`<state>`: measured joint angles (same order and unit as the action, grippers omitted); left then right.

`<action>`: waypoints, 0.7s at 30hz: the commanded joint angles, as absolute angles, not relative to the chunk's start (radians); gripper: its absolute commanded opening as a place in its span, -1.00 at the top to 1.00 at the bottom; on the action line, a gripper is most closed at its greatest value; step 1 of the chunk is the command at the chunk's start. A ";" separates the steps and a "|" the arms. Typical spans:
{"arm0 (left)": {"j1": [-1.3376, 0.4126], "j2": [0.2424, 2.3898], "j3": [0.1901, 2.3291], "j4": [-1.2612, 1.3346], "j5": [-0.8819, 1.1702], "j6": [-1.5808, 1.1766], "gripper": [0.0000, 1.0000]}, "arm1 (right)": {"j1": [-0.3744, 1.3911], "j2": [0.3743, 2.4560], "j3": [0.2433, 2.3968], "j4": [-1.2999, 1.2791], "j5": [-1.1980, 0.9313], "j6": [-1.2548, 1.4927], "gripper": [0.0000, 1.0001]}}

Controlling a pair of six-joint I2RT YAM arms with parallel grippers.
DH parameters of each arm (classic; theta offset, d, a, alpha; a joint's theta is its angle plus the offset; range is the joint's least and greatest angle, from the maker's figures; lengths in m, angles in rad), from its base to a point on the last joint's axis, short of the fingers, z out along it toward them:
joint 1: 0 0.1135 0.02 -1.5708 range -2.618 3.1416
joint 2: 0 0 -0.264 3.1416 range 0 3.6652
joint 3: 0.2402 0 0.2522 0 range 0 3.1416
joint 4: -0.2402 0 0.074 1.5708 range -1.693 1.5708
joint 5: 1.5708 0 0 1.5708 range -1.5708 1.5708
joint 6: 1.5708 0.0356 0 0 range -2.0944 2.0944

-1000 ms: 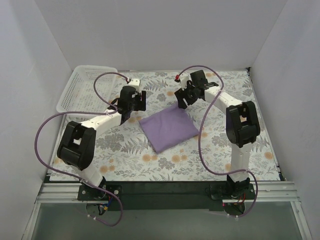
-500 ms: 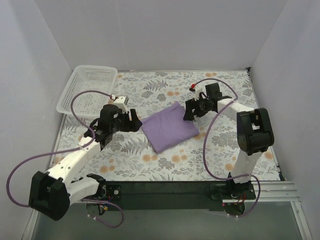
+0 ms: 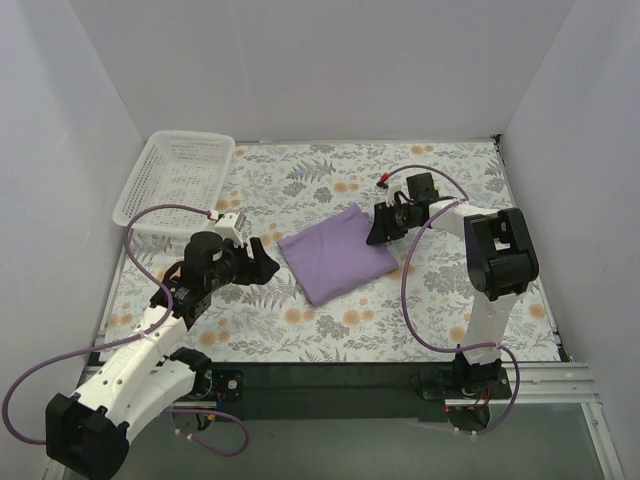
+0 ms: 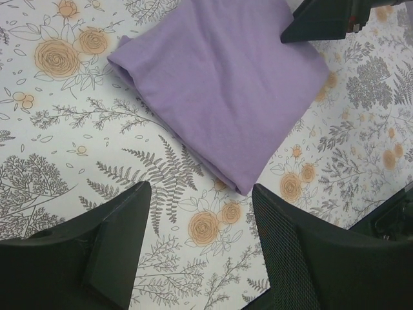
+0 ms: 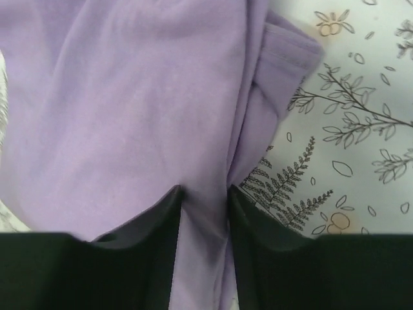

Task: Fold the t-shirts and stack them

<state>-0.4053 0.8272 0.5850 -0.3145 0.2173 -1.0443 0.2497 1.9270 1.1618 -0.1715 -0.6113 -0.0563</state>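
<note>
A folded purple t-shirt (image 3: pixel 335 255) lies in the middle of the flowered table. My right gripper (image 3: pixel 380 228) is down at the shirt's far right edge. In the right wrist view its jaws (image 5: pixel 205 194) are closing on a raised ridge of the purple t-shirt (image 5: pixel 129 97). My left gripper (image 3: pixel 262 262) hovers open over the table just left of the shirt, touching nothing. The left wrist view shows its fingers (image 4: pixel 199 194) apart above bare cloth, with the t-shirt (image 4: pixel 219 84) ahead and the right gripper (image 4: pixel 322 19) at its far corner.
A white mesh basket (image 3: pixel 190 136) stands at the back left corner. White walls close in the table on three sides. Purple cables loop off both arms.
The left arm has drawn back toward the near left, its gripper still open. The right gripper has come down onto the shirt's right edge and is closing on the fabric.
</note>
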 commanded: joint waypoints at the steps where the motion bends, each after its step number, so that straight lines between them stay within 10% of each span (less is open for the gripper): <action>1: -0.407 0.772 0.609 -0.365 0.206 -1.032 -0.26 | 0.252 1.948 1.175 -0.210 -0.672 -0.057 0.50; 3: -0.406 0.741 0.600 -0.367 0.195 -1.034 -0.26 | 0.224 1.941 1.215 -0.244 -0.644 -0.081 0.97; 17: -0.406 0.719 0.591 -0.351 0.206 -1.026 -0.27 | -0.313 1.993 1.518 -0.612 -0.338 -0.403 0.97; 21: -0.405 0.710 0.588 -0.350 0.209 -1.025 -0.27 | -0.330 1.991 1.574 -0.612 -0.146 -0.460 0.37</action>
